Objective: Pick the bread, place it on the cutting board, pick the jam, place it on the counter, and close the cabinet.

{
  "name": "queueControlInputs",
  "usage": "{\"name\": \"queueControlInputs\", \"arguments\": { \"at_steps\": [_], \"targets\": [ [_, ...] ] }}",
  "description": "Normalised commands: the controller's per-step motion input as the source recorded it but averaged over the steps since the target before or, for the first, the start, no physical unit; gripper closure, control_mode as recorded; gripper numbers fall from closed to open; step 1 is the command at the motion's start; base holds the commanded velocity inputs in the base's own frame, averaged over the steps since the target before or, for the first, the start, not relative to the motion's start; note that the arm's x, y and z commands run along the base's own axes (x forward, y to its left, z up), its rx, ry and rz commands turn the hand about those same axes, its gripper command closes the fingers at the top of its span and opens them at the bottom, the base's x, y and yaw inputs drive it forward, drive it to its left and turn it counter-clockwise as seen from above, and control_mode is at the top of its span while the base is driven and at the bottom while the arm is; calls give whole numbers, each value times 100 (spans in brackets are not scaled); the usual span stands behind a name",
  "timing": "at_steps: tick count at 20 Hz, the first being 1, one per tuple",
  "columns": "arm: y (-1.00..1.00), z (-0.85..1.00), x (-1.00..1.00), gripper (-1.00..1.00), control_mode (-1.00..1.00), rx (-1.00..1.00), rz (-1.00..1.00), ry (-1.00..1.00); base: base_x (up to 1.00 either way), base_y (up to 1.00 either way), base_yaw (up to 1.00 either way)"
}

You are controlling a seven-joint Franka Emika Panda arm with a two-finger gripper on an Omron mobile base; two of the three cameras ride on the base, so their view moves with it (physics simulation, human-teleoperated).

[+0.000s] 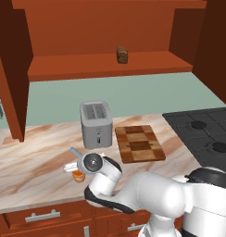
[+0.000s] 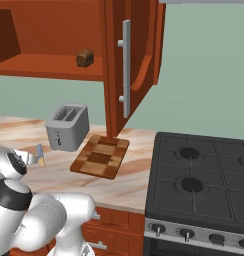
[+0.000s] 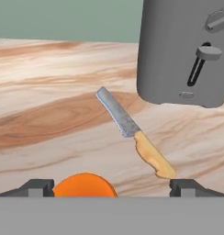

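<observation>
Hand view shows our hand (image 3: 111, 186) spread wide around the jam (image 3: 84, 185) on the bench (image 3: 49, 114), apparently releasing it, while the bread (image 1: 122, 54) waits on the cabinet (image 1: 105, 32) shelf, so next comes retreating upward.

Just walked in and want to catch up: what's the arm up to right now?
The arm is reaching low over the counter in front of the toaster. Its gripper sits at the orange jam, which stands on the counter between the spread fingers, beside a knife. The bread is still on the shelf of the open cabinet, and the cutting board has nothing on it.
</observation>
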Motion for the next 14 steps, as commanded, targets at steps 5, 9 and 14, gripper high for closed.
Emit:
{"name": "queueControlInputs", "arguments": {
  "at_steps": [5, 9, 14],
  "targets": [
    [0, 16, 0, -100, -100, 0, 0, -2, 0, 0, 0],
    [-1, 26, 0, -100, -100, 0, 0, -4, 0, 0, 0],
    [-7, 32, 0, -100, -100, 0, 0, -6, 0, 0, 0]
  ]
}}
